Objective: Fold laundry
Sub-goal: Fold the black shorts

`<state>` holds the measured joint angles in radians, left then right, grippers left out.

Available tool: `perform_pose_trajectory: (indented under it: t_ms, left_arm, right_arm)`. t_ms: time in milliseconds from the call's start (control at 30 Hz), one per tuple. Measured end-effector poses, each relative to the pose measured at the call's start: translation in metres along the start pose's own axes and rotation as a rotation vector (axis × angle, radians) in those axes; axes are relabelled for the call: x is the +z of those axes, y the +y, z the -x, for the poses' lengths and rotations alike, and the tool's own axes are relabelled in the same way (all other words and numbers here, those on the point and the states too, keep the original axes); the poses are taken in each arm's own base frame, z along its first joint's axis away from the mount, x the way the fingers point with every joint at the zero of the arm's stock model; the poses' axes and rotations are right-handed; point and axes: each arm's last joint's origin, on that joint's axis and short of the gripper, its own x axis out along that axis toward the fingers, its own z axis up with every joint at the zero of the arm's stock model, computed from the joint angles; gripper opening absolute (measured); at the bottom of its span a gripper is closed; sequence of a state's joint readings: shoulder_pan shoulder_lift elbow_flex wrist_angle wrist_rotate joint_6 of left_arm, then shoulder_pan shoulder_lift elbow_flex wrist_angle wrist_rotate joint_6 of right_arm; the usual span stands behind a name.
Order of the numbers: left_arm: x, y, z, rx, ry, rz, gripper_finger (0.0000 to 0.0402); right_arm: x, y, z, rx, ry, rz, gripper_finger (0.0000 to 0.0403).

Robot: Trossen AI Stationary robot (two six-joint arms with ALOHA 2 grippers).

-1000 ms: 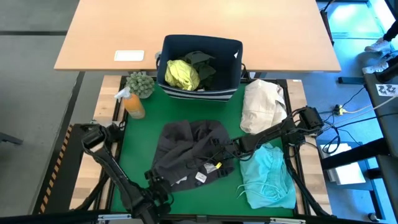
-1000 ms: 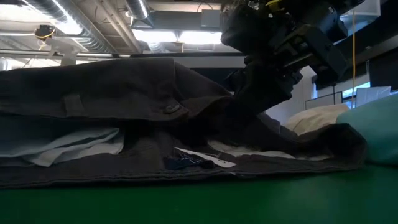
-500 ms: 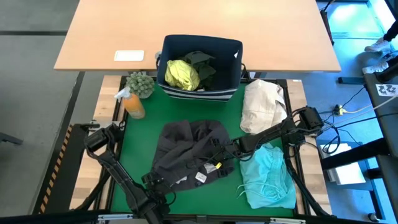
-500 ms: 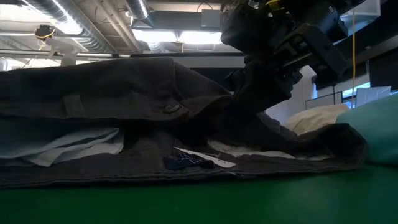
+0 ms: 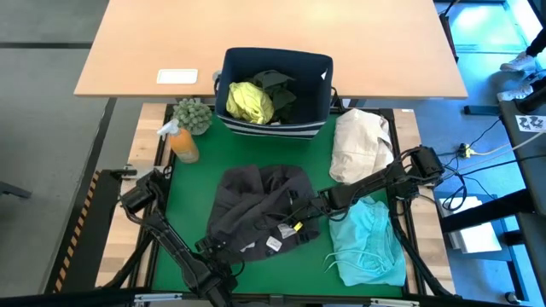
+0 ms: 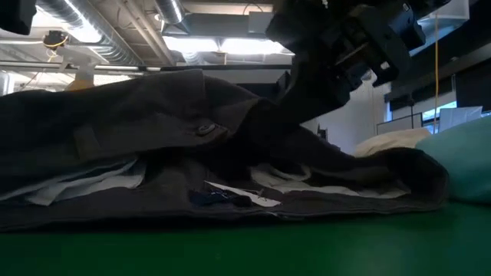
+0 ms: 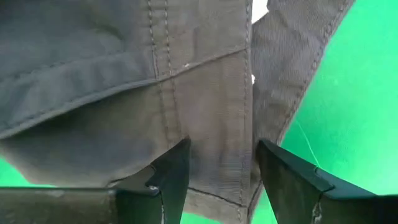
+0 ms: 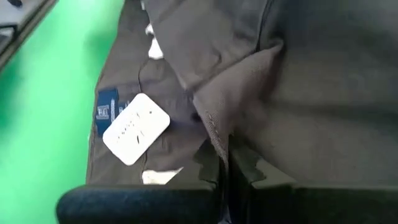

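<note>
A charcoal grey garment (image 5: 260, 209) lies crumpled on the green mat, its white tag (image 8: 134, 127) showing near the front. My right gripper (image 5: 300, 211) is at its right side, shut on a fold of it. My left gripper (image 5: 215, 247) is open at its near left corner, with a seamed strip of the cloth (image 7: 214, 124) between the fingers. A turquoise garment (image 5: 367, 243) lies folded at the near right. A yellow-green shirt (image 5: 249, 101) and a dark garment (image 5: 277, 85) lie in the navy bin (image 5: 320, 72). My right gripper pinches a raised fold (image 8: 214, 134) of the grey garment's upper layer between its two fingers, near the garment's right side. It comes in slanting down from the table's right. The fold is held up (image 6: 307, 130), and the rest lies slack on the mat.
A cream cloth bundle (image 5: 361, 145) lies at the far right of the mat. An orange spray bottle (image 5: 182, 141) and a small plant (image 5: 193, 113) stand at the far left. A wooden table (image 5: 171, 34) with a white card (image 5: 177, 76) is beyond the bin.
My right gripper has risen a little and gone slightly toward the table's left with the fold. The garment's upper layer has shifted with it while the lower layer stays on the mat. My left arm has closed in on the garment's near left corner.
</note>
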<state>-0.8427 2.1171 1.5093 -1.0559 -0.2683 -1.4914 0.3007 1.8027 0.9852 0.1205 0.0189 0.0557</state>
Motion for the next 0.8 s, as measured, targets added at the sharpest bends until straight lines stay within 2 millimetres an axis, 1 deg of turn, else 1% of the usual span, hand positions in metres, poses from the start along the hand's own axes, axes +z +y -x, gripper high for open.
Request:
perform_pose_trajectory:
  t_ms: [167,267,433,700,800]
  left_arm:
    - [0.0,0.002,0.001,0.029,0.006,0.017,0.0182]
    - [0.0,0.012,0.002,0.134,0.018,0.014,0.0182]
    - [0.0,0.028,0.006,0.304,0.009,0.074,0.0179]
    - [0.001,0.032,0.007,0.347,-0.03,0.084,0.0177]
    - [0.001,0.034,0.008,0.37,-0.031,0.077,0.0161]
  right_arm:
    - [0.005,0.0,0.0,0.003,-0.053,-0.01,0.0008]
    - [0.007,0.0,0.0,0.005,-0.069,-0.043,0.0008]
    - [0.006,0.001,0.0,0.012,-0.059,-0.082,0.0008]
    - [0.002,0.003,0.0,0.076,-0.017,-0.134,0.0008]
    - [0.001,0.003,0.002,0.102,0.014,-0.138,0.0008]
